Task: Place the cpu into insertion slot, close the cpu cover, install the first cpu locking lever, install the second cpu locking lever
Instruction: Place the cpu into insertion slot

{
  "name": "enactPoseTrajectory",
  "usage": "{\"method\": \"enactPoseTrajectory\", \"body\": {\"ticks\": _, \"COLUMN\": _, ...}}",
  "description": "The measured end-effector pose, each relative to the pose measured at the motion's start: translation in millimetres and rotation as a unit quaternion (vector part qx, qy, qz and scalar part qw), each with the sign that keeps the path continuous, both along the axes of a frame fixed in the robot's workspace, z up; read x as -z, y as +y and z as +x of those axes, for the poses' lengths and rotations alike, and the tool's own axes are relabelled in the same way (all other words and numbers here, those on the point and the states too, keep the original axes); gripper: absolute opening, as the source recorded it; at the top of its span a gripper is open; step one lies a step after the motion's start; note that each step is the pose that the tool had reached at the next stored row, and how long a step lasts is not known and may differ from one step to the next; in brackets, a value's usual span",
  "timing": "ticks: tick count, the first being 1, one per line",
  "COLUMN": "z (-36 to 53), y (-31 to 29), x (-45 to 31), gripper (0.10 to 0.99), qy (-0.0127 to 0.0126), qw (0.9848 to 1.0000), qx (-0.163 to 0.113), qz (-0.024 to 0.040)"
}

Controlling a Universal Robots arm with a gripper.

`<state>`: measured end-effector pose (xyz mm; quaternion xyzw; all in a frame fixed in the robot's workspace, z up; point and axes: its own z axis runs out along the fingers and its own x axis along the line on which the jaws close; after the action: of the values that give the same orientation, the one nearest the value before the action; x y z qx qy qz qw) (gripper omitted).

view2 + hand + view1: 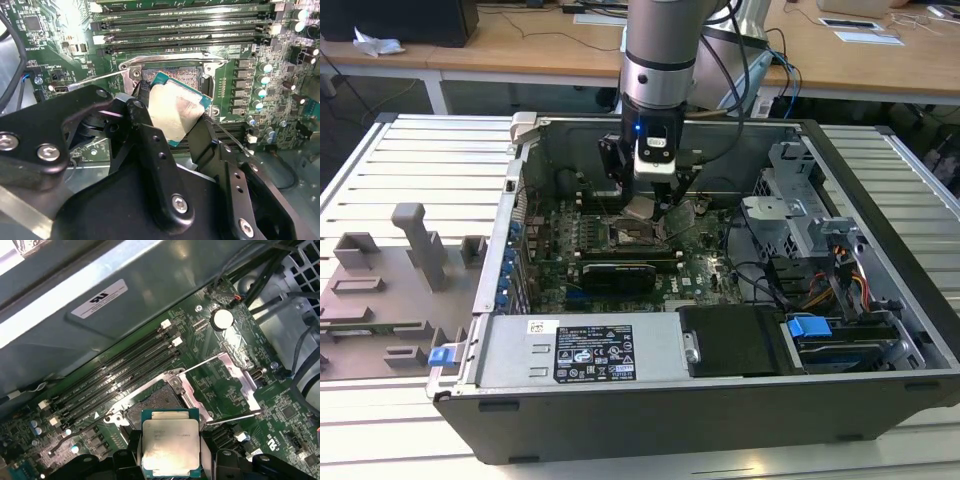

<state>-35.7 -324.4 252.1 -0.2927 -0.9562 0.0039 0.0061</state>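
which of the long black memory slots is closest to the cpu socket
The memory slot running right alongside the metal rim of the insertion slot; the others lie parallel beyond it, each farther from the socket and from the held cpu.

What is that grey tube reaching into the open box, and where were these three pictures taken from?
It is a robot arm; its gripper, a two-fingered clamp, reaches into an open computer case lying on a slatted table. One picture comes from a camera off the arm; the other two from cameras riding near its wrist. The gripper is shut on the cpu, a small silvery square chip, held close over the insertion slot, the dark square socket on the green motherboard. The cpu cover, a thin metal frame, stands swung open beside the slot.
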Motion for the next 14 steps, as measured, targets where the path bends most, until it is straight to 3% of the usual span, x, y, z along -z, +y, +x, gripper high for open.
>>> {"method": "enactPoseTrajectory", "body": {"ticks": 14, "z": 0.0, "y": 0.0, "x": 1.2, "gripper": 0.545, "qy": 0.0, "qw": 0.9987, "qx": 0.051, "qz": -0.0029}}
